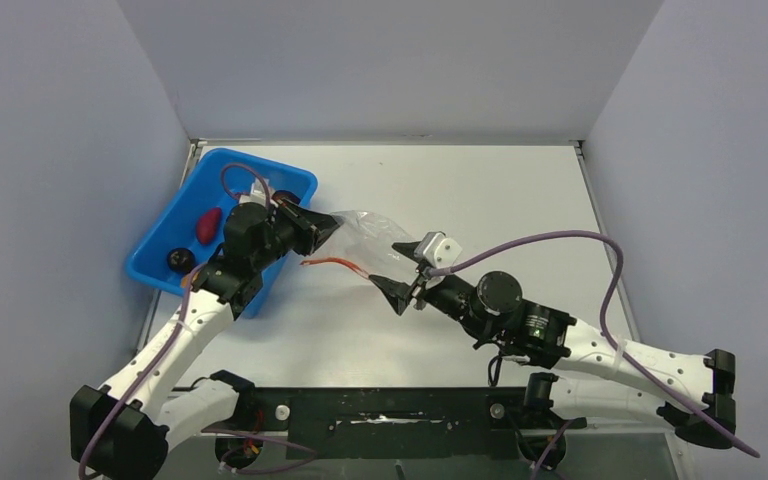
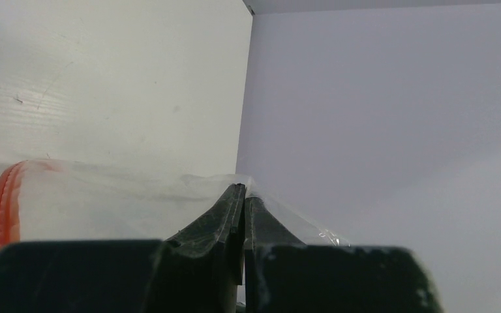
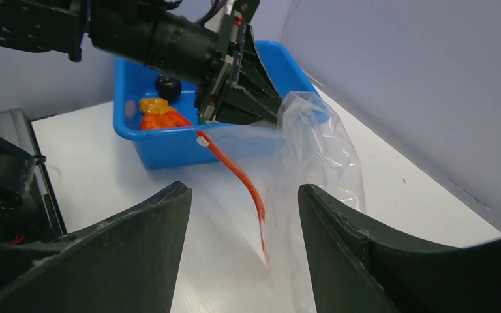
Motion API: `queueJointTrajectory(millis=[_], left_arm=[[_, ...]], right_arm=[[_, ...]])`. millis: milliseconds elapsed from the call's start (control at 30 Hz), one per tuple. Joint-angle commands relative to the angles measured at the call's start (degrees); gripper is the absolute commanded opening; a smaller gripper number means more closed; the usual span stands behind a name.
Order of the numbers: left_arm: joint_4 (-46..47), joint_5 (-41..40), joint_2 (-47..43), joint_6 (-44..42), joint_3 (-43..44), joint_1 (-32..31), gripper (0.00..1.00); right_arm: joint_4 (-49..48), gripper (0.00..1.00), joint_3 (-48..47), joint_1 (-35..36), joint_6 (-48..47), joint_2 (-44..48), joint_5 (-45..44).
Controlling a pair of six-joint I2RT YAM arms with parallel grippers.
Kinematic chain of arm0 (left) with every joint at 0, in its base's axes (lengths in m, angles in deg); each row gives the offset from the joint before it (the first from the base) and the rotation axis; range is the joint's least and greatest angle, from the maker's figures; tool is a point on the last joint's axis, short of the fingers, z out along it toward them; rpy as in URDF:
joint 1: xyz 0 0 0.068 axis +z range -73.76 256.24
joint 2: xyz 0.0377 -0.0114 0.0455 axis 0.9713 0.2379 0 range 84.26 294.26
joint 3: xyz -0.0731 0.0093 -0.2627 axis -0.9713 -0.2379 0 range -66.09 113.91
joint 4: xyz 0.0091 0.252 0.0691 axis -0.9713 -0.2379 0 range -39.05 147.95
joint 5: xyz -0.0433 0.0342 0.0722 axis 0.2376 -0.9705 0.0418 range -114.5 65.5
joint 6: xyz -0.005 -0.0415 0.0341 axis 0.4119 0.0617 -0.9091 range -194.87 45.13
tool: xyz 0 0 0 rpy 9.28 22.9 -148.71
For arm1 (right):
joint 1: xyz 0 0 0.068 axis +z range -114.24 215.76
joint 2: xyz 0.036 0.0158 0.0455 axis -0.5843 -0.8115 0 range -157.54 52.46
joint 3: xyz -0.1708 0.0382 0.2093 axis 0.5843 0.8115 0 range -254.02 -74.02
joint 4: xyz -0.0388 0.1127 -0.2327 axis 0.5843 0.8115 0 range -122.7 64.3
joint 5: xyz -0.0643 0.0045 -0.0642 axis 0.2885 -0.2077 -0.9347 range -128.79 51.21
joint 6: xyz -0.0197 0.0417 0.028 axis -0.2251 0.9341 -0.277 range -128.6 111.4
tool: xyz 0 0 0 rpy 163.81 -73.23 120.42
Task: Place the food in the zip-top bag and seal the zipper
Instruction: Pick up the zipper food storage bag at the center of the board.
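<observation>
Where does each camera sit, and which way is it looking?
Top external: high behind the arms, looking down on the table and blue bin; both arms show.
Left wrist: on the left arm, looking past the shut left gripper, which pinches the zip-top bag, toward the wall.
Right wrist: on the right arm, looking between the open right gripper fingers toward the bin.
Shared: both wrist views show the red zipper.

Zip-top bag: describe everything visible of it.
Clear, floppy plastic zip-top bag, crinkled, with a thin red zipper along its mouth. The left pincer is shut on one edge, holding it up beside the blue bin. The rest droops toward the table. It looks empty. The right pincer stands open near the mouth, not gripping.
</observation>
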Motion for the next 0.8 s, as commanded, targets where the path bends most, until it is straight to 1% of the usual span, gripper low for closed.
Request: queueJointTrajectory(millis=[0,100,233,367,433,567,667,767], left_arm=[[1.7,0.0,1.0,4.6,2.2,0.5,0.00],[1.1,-0.4,1.2,5.9,2.1,0.7,0.00],[0.4,-0.9,0.8,8.3,1.7,1.1,0.00],[1.2,-1.2,-0.3,11.4,0.2,1.7,0.00],[1.5,-0.8,-0.5,11.9,-0.1,1.9,0.00],[1.6,0.5,-0.6,11.8,-0.1,2.0,0.00],[2.2,1.6,-0.5,11.8,-0.5,2.0,0.00],[3.2,2.2,-0.3,11.9,-1.2,1.9,0.00]], right_arm=[[-6.6,0.62,1.8,0.5,1.4,-0.1,3.9],[-6.3,0.62,1.3,0.5,0.4,-1.9,5.2],[-8.6,0.63,2.8,0.5,-1.5,-5.2,6.0],[-14.9,0.64,6.9,0.0,-6.8,-9.3,2.2],[-15.4,0.63,7.0,-3.1,-6.5,-11.8,2.1],[-14.5,0.56,5.9,-14.4,0.1,-13.4,4.9],[-16.6,0.57,6.8,-19.9,1.6,-12.7,8.0],[-14.9,0.58,5.5,-23.7,3.5,-13.8,13.1]])
